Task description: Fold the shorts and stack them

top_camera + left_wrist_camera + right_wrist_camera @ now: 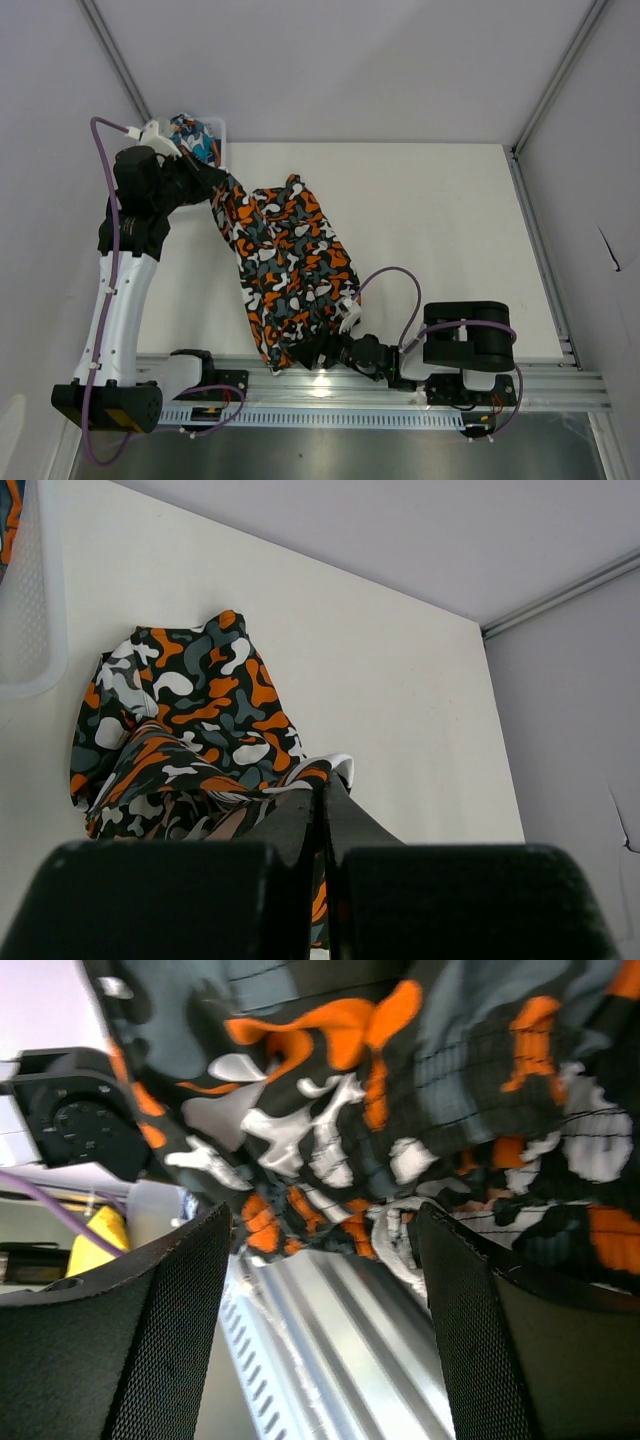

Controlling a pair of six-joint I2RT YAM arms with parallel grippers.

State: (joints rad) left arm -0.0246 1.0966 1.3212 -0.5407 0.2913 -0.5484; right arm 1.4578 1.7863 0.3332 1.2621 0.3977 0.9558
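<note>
While the left gripper (pixel 224 188) pinches one corner of the camouflage shorts (pixel 290 270) tight at the upper left of the overhead view, the cloth lies drawn out diagonally across the table (pixel 450 230) toward the lower centre. That pinch looks meant to anchor it. At the near edge the right gripper (pixel 347 318) gapes wide, the hem between its spread fingers, gripping nothing. Teal-printed shorts (pixel 195 140) wait in the white basket (pixel 220 135), top left.
</note>
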